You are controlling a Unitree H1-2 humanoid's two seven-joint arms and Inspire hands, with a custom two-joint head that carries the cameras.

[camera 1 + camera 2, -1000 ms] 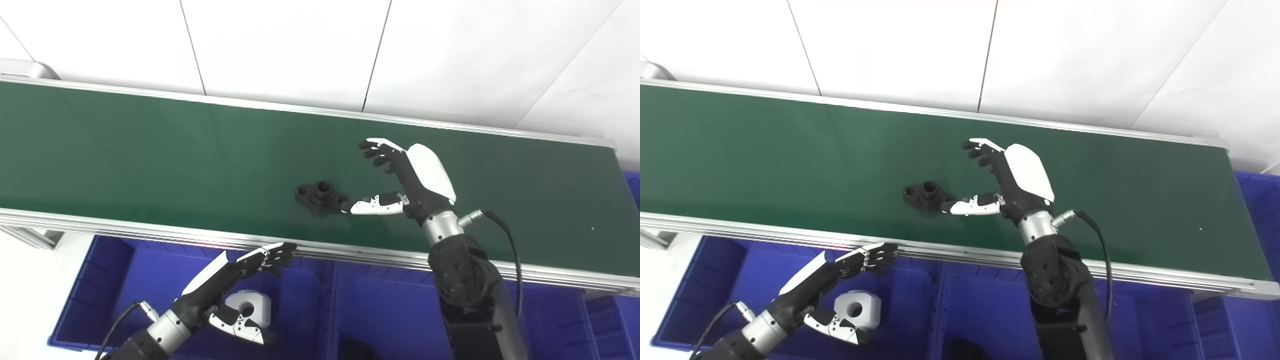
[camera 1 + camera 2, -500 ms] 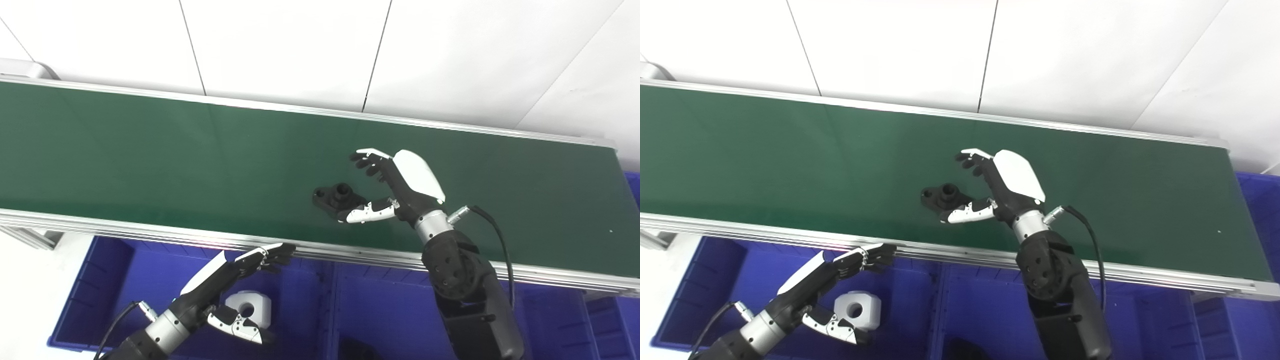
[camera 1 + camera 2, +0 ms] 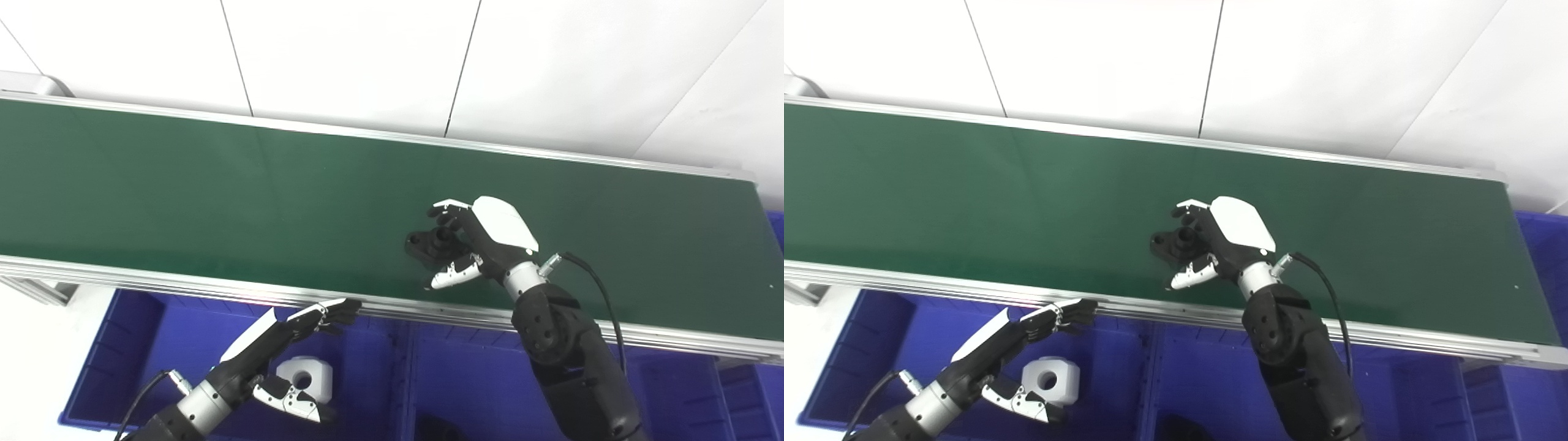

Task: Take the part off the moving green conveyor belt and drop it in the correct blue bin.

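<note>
Right then, the right hand [image 3: 474,242] curled around the black part [image 3: 429,242] on the green conveyor belt [image 3: 184,184].
Beyond its far end, the right-eye view showed more blue bin [image 3: 1540,245] than the left-eye view. Largest bin [image 3: 153,343] below held a white block [image 3: 306,380], left hand [image 3: 275,343] spread, holding nothing. Fingers hid the part's right end, grip unclear; its long axis ran along the belt, boss upward.
</note>
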